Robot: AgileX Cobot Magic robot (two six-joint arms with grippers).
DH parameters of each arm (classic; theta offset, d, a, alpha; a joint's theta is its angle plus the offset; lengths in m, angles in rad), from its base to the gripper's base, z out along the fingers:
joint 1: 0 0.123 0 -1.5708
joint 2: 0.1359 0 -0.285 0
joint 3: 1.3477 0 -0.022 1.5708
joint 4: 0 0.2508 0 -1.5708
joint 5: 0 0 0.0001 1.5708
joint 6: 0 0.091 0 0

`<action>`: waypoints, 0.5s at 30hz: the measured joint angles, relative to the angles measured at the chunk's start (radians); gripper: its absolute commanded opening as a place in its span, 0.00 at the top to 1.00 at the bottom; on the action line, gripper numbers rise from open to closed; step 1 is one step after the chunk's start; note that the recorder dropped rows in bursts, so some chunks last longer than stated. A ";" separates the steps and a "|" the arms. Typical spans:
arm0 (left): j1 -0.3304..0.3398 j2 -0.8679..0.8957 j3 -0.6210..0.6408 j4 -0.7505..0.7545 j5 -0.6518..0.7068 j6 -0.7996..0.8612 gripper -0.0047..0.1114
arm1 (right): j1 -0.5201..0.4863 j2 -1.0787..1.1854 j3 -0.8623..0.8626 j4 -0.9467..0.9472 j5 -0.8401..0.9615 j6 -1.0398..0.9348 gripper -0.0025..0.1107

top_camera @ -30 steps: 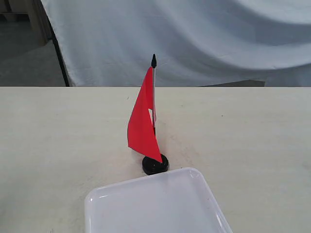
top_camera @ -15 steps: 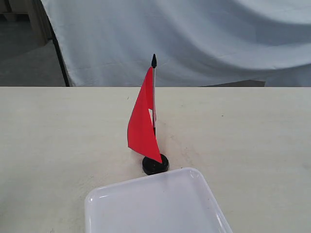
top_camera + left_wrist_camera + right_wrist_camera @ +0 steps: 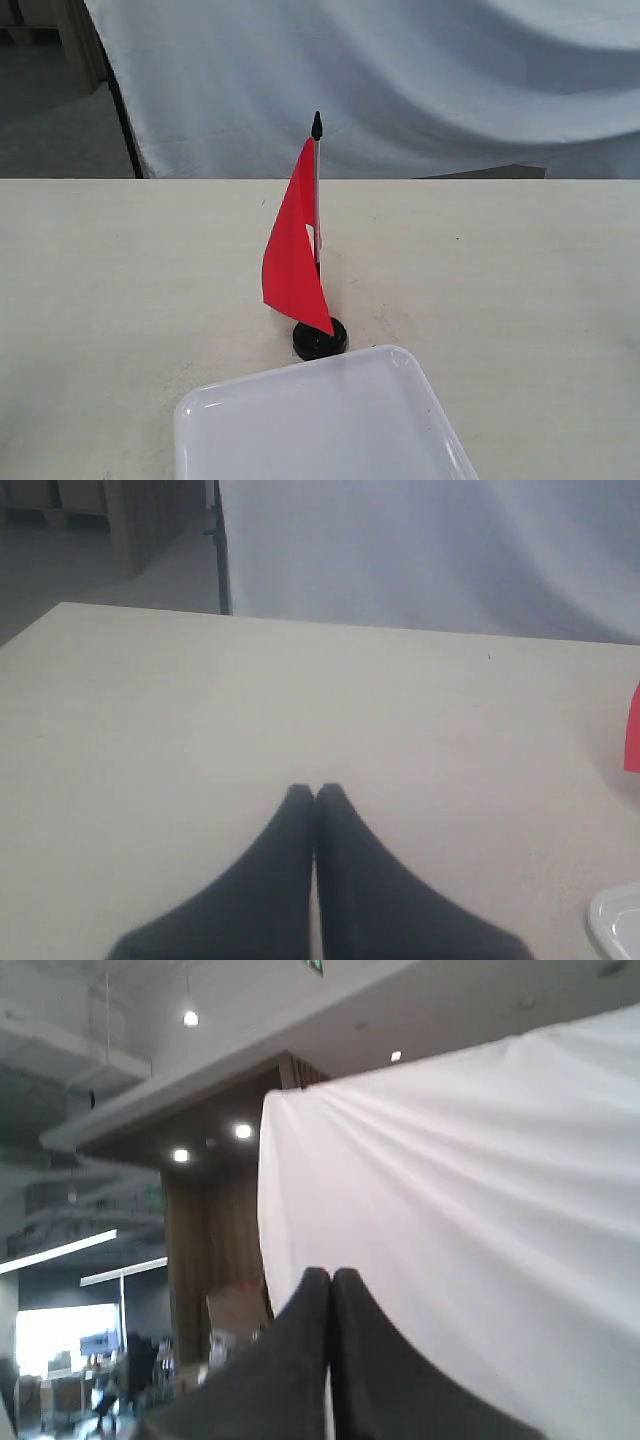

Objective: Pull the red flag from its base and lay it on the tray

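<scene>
1. Starting closest in, with the tools: the left gripper point(image 3: 316, 790) hangs over bare table point(image 3: 150, 730) with its fingers pressed together and nothing between them. The right gripper point(image 3: 331, 1275) is likewise pressed together and empty, and it aims up at the white cloth backdrop point(image 3: 480, 1180), away from the work. Neither shows in the exterior view.
2. The tray point(image 3: 320, 420) lies nearest in the exterior view and holds nothing. Its far rim is just beside the base point(image 3: 320, 340); I cannot tell whether they touch.
3. The red flag point(image 3: 292, 260) stands upright in the base. Its cloth hangs on the left of the stick point(image 3: 317, 190), and its lower corner droops over the disc.
4. The step in hand looks like the approach. The left wrist view catches a red edge and a tray corner at its side, so that arm seems better placed.
5. The fingers should spread before arriving and close on the stick from the side away from the cloth, so no fabric gets pinched.
6. The pull wants to run straight up along the stick. A sideways tug would probably tip the small base or drag it into the tray.
7. The base looks light and may lift with the flag. The right gripper could come down and pin the disc.
8. Beyond the flag, the far table and backdrop offer no obstacle.
</scene>
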 measured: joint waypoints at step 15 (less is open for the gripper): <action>0.000 0.000 0.000 0.000 0.000 0.000 0.96 | 0.033 1.231 -0.306 -0.603 -0.224 -0.147 0.98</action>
